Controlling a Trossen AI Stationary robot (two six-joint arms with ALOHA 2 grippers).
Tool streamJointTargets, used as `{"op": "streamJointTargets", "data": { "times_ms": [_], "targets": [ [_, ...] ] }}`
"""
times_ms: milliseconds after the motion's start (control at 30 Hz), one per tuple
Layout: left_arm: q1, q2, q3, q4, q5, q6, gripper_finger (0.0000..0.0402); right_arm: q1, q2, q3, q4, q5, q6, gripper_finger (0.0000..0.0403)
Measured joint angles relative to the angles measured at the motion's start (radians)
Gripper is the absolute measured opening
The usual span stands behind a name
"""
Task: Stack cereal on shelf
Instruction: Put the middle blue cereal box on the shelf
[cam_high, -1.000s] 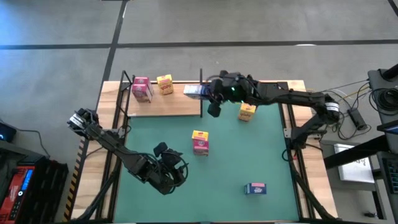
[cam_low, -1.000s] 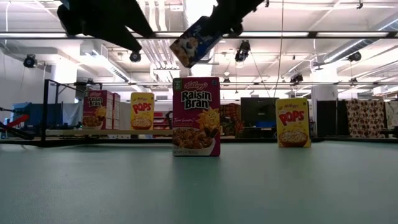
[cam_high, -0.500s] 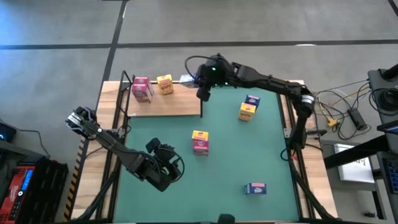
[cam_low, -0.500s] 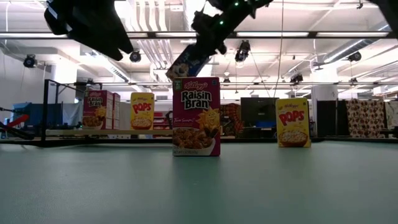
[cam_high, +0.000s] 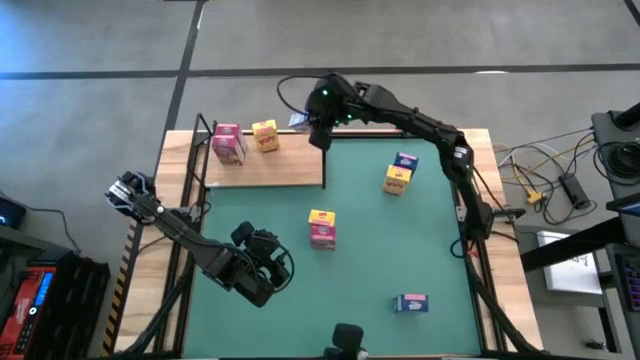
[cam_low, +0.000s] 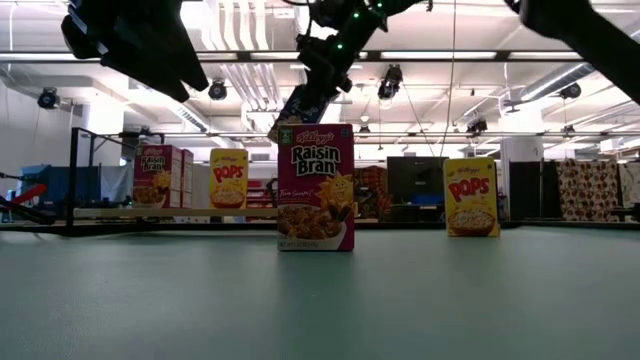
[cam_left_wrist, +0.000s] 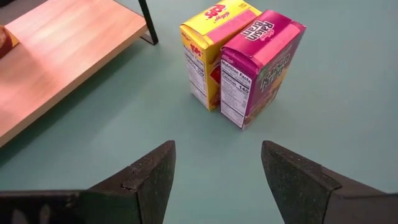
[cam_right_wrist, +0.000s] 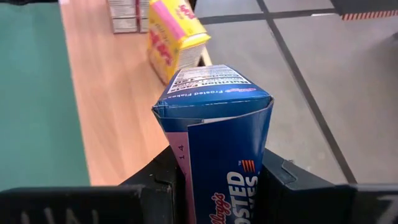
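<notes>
The shelf is a light-wood board with black posts at the table's far left. A pink cereal box and a yellow one stand on it. My right gripper hangs above the shelf's right end, shut on a blue cereal box. A yellow and a pink box stand side by side on the green mat. My left gripper hovers near them, open, with nothing between its fingers. My right gripper pinches the blue box's two opposite sides between its two fingers, near the end toward the wrist. The fingers slant down from the table's right and lie along the box. The box is lifted clear and tilted, and its walls narrow in at the fingers.
A yellow box with a blue one behind it stands at the mat's far right. A blue box lies near the front right. Black upright posts edge the shelf. My right arm spans the table's far side.
My right gripper has carried the blue box toward the table's left and far edge, above the shelf's right end, and the box stays tilted in the hold. My left gripper has shifted slightly toward the left edge and turned a little.
</notes>
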Motion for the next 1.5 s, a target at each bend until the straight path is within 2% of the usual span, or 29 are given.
{"op": "streamJointTargets", "data": {
  "times_ms": [100,333,467,633,833,1233,1500],
  "targets": [
    [0.0,0.0,0.0,0.0,0.0,-0.006,0.0221,-0.004,0.049,0.057,-0.012,0.0,0.007,0.0112],
    [0.0,0.0,0.0,-0.001,0.001,-0.018,0.0221,-0.003,0.098,0.05,-0.046,-0.006,0.015,0.0112],
    [0.0,0.0,0.0,-0.003,0.002,-0.018,0.0221,-0.001,0.118,0.049,-0.046,-0.053,0.023,0.0112],
    [-0.001,0.0,0.0,-0.011,0.03,-0.018,0.0221,0.011,0.133,0.049,-0.048,-0.058,0.034,0.0112],
    [-0.015,0.0,0.0,-0.025,0.055,-0.019,0.0221,0.035,0.143,0.047,-0.063,-0.132,0.028,0.0112],
    [-0.046,0.0,0.0,-0.035,0.064,-0.026,0.0221,0.04,0.192,0.047,-0.005,-0.1,-0.01,0.0112],
    [-0.049,0.0,0.0,-0.036,0.105,-0.043,0.0221,0.014,0.2,0.047,0.038,-0.095,-0.03,0.0112]
  ]
}}
